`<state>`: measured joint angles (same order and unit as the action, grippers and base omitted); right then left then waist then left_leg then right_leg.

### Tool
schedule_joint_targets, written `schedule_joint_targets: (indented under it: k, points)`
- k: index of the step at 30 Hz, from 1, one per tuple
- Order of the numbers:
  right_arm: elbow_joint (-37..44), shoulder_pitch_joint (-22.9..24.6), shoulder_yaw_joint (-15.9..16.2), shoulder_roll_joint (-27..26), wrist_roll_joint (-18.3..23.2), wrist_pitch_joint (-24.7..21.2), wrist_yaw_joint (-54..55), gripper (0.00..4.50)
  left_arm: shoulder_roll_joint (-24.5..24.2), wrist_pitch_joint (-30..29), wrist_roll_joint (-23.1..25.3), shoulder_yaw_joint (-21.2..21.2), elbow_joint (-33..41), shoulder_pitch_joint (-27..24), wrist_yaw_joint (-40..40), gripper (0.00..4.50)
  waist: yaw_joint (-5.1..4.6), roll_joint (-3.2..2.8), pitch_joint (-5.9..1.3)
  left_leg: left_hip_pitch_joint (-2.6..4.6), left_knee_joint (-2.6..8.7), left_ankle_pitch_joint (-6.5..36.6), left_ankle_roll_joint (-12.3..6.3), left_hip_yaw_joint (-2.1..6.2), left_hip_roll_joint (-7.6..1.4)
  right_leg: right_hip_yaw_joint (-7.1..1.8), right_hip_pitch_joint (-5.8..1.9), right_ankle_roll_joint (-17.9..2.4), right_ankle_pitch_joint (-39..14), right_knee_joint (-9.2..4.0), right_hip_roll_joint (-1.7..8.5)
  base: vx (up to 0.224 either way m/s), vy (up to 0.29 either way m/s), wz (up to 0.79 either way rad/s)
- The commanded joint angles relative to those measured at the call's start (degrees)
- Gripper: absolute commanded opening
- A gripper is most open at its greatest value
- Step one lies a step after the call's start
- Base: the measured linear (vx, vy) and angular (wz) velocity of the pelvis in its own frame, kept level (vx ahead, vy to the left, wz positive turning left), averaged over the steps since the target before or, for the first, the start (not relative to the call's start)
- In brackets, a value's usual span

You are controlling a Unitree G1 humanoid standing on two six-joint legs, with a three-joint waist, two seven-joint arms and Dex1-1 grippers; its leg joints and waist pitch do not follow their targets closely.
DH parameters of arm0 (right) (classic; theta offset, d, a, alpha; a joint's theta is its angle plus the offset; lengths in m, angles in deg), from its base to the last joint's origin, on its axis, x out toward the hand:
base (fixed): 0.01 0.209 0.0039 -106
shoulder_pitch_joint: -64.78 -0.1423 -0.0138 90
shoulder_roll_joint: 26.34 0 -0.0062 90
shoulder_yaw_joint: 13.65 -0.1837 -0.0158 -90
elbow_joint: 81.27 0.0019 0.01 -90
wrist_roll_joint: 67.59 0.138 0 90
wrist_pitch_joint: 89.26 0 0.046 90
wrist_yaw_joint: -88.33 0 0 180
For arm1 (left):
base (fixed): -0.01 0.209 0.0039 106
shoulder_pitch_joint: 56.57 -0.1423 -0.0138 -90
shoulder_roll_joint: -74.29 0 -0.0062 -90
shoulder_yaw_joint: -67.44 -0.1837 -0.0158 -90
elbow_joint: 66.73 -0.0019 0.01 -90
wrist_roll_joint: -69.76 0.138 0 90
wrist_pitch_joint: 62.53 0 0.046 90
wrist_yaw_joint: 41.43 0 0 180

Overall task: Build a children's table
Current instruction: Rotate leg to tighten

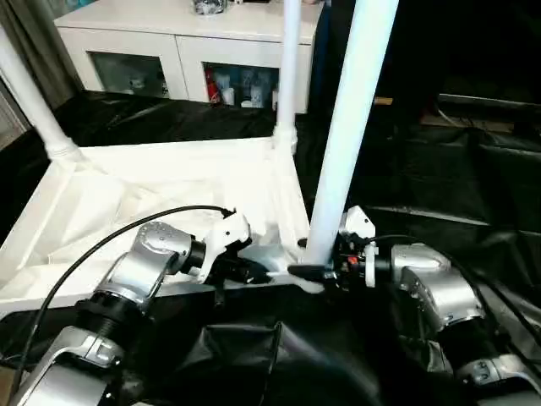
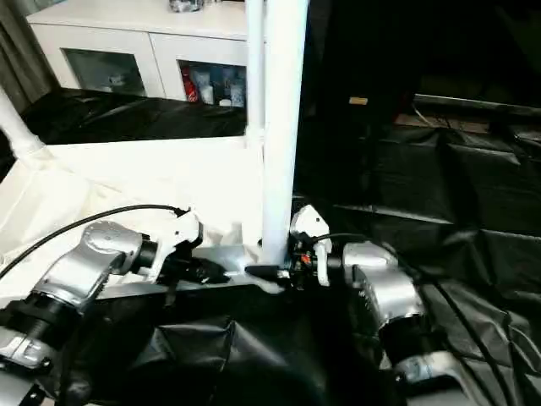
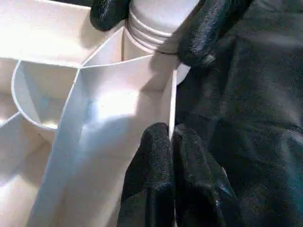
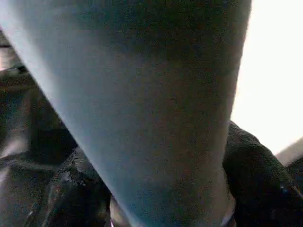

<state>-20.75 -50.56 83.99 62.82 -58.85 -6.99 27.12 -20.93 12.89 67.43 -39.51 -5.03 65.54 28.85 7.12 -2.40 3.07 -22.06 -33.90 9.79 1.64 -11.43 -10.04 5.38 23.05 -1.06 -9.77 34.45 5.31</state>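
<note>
Nearest, my 2 silver forearms reach forward over black sheeting (image 1: 406,203) to the near right corner of the children's table (image 1: 169,182), which lies upside down, ribbed underside up.

My left gripper (image 3: 173,156) is pinched onto the table's near rim (image 3: 172,101), 1 finger on each face of the thin wall, just beside the corner socket (image 3: 142,52). Forearm low, wrist angled inward toward that corner.

My right gripper (image 1: 317,269) is clamped round the base of the near leg (image 1: 351,127), fingers (image 4: 255,165) on both sides where it enters the socket. Forearm comes in from the right, roughly level, wrist turned so the fingers wrap the leg sideways.

Risks, as I judge them: the leg leans slightly and my hold is at its very foot, so a push off-axis could jam it crooked or let it lever out. The rim wall is thin; if my left pinch slips, the top could slide on the sheeting while I press.

Farther back, 2 more legs stand in sockets, far right leg (image 1: 287,76) and far left leg (image 1: 30,93). Beyond them, a white glass-door cabinet (image 1: 186,51).
</note>
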Motion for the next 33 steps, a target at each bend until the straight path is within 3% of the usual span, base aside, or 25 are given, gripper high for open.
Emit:
schedule_joint_targets:
  k: [1, 2, 3, 4, 5, 6, 7, 12, 13, 14, 17, 21, 24, 25, 27, 28, 29, 33]
  points:
    - [-1.9, 0.8, 1.0, -2.3, -2.8, 0.2, 6.7, 2.73, 2.0, 0.1, 0.0, 3.0, -1.2, 3.1, -6.7, 0.0, -0.41, 0.0, -3.95, 1.63, 4.39, 17.1, 0.5, 2.0, -3.65, -3.25, -2.43, -12.0, -16.1, -4.39, 4.48, 0.0, 0.0, 0.0]
    - [-3.4, 0.7, -0.1, -3.8, -3.6, -0.5, 11.9, 2.73, 3.3, 0.3, 0.5, 3.7, -2.9, 4.2, -10.1, 0.0, -0.7, 0.3, -3.86, 1.47, 4.46, 17.0, 0.53, 1.97, -3.6, -3.24, -2.45, -11.6, -16.9, -4.53, 4.45, 0.0, 0.0, 0.0]
    - [-4.6, 0.7, -1.0, -5.4, -3.9, -1.1, 16.1, 2.72, 4.4, 0.1, 0.9, 4.4, -4.5, 5.1, -13.2, 0.0, -0.92, 0.01, -3.67, 1.88, 4.47, 18.6, 1.13, 2.02, -3.52, -3.25, -2.04, -10.9, -20.0, -4.99, 4.48, 0.0, 0.0, 0.0]
    - [-4.6, 0.7, -1.0, -5.4, -3.9, -1.1, 16.1, 2.72, 4.4, 0.1, 0.9, 4.4, -4.5, 5.1, -13.2, 0.0, -1.13, 0.08, -3.63, 2.04, 4.46, 19.3, 1.35, 2.02, -3.45, -3.23, -1.94, -10.5, -21.5, -5.24, 4.46, 0.0, 0.0, 0.0]
    - [-6.6, 0.3, -3.2, -9.2, -4.1, -2.1, 24.9, 2.72, 7.5, -0.3, 1.5, 6.2, -8.3, 7.5, -20.7, 0.0, -1.34, 0.14, -3.61, 1.81, 4.59, 19.9, 1.64, 2.29, -3.47, -3.12, -2.27, -9.7, -23.2, -5.26, 4.56, 0.0, 0.0, 0.0]
    - [-7.8, -0.3, -3.7, -11.2, -4.3, -2.0, 28.7, 2.72, 9.4, -0.5, 1.6, 7.0, -10.1, 8.7, -24.7, 0.0, -1.5, 0.0, -3.49, 2.23, 4.58, 20.5, 2.07, 2.1, -3.39, -3.24, -1.62, -9.2, -24.4, -5.75, 4.44, 0.0, 0.0, 0.0]
    - [-8.5, -0.7, -3.9, -12.5, -4.5, -1.9, 31.0, 2.72, 10.7, -0.6, 1.6, 7.5, -11.3, 9.5, -27.1, 0.0, -1.61, 0.02, -3.43, 2.45, 4.53, 21.7, 2.42, 2.23, -3.31, -3.13, -1.6, -8.8, -25.9, -5.86, 4.5, 0.0, 0.0, 0.0]
    - [-10.1, -3.2, -1.2, -17.8, -4.9, 0.4, 31.4, 2.72, 15.7, -0.8, 0.7, 7.4, -11.6, 10.9, -30.3, 0.0, -1.71, 0.26, -3.49, 1.93, 4.78, 21.4, 1.07, 2.41, -3.34, -2.99, -2.02, -7.2, -26.2, -6.2, 4.7, 0.0, 0.0, 0.0]
    - [-9.9, -3.6, -0.5, -18.3, -5.1, 1.5, 30.3, 2.72, 16.0, -0.6, 0.9, 6.8, -11.3, 10.8, -29.3, 0.0, -1.63, 0.47, -3.56, 1.68, 4.79, 20.4, 0.54, 2.38, -3.36, -3.09, -2.1, -7.2, -25.4, -6.06, 4.82, 0.0, 0.0, 0.0]
    - [-9.8, -3.8, -0.2, -18.4, -5.2, 2.1, 29.6, 3.28, 16.0, -0.4, 1.0, 6.4, -11.1, 10.7, -28.4, 0.0, -1.64, 0.33, -3.6, 1.67, 4.78, 19.8, 0.26, 2.32, -3.38, -3.14, -2.09, -7.4, -24.8, -6.02, 4.83, 0.0, 0.0, 0.0]
    - [-8.4, -4.0, -0.7, -17.9, -3.5, 2.0, 25.8, 3.44, 14.9, 1.4, 1.0, 5.3, -10.7, 10.1, -24.1, 0.0, -1.7, 0.22, -3.62, 1.57, 4.73, 19.1, -0.29, 2.25, -3.33, -3.2, -2.16, -7.7, -23.7, -5.9, 4.72, 0.0, 0.0, 0.0]
    - [-4.6, -2.5, 1.0, -12.8, -2.2, 1.8, 17.1, 3.87, 11.3, 2.7, 0.4, 3.4, -7.9, 7.7, -16.1, 0.0, -1.82, 0.12, -3.97, 1.05, 4.59, 16.0, -1.56, 2.15, -3.53, -3.23, -2.65, -9.4, -16.8, -4.95, 4.52, 0.0, 0.0, 0.0]
    - [-0.5, -1.0, 1.5, -6.9, 0.2, 0.6, 7.5, 3.87, 7.2, 2.5, -0.8, 1.4, -3.5, 5.0, -7.5, 0.0, -1.68, 0.04, -4.19, 0.6, 4.21, 13.0, -3.55, 1.95, -3.71, -3.02, -3.16, -11.3, -11.2, -4.02, 4.33, 0.0, 0.0, 0.0]
    - [-0.3, -1.0, 1.5, -6.7, 0.3, 0.5, 7.1, 3.87, 7.1, 2.6, -0.8, 1.4, -3.4, 4.9, -7.3, 0.0, -1.68, 0.04, -4.19, 0.6, 4.21, 13.0, -3.55, 1.95, -3.71, -3.02, -3.16, -11.3, -11.2, -4.02, 4.33, 0.0, 0.0, 0.0]
    - [1.2, -1.0, 0.9, -2.1, 2.4, 0.3, -0.2, 3.87, 3.4, 3.2, -0.4, -0.2, -1.5, 3.7, -2.4, 0.0, -1.38, 0.29, -4.66, 0.83, 3.64, 10.1, -5.02, 1.71, -3.68, -2.95, -3.14, -13.3, -6.6, -3.34, 4.23, 0.0, 0.0, 0.0]
    - [1.1, -1.2, 0.7, -1.5, 2.5, 0.3, -1.4, 3.87, 2.8, 3.1, -0.3, -0.4, -1.4, 3.6, -1.6, 0.0, -1.37, 0.12, -4.52, 0.66, 3.51, 8.8, -5.88, 1.59, -3.65, -2.95, -2.93, -13.9, -5.1, -3.19, 4.1, 0.0, 0.0, 0.0]
    - [1.0, -1.4, 0.5, -0.5, 2.7, 0.1, -3.2, 3.87, 2.1, 3.0, -0.4, -0.8, -0.8, 3.3, -0.3, 0.0, -1.38, 0.42, -4.47, 0.62, 3.52, 8.8, -6.19, 1.54, -3.67, -2.93, -2.94, -14.0, -5.1, -3.22, 4.15, 0.0, 0.0, 0.0]
    - [0.8, -1.8, 0.4, 2.2, 2.6, -0.2, -8.3, 3.87, 0.1, 2.6, -0.4, -1.2, 0.6, 2.4, 3.3, 0.0, -0.5, 0.12, -4.32, 1.18, 3.65, 10.5, -5.07, 1.52, -3.99, -2.96, -2.56, -13.9, -9.5, -3.55, 4.18, 0.0, 0.0, 0.0]
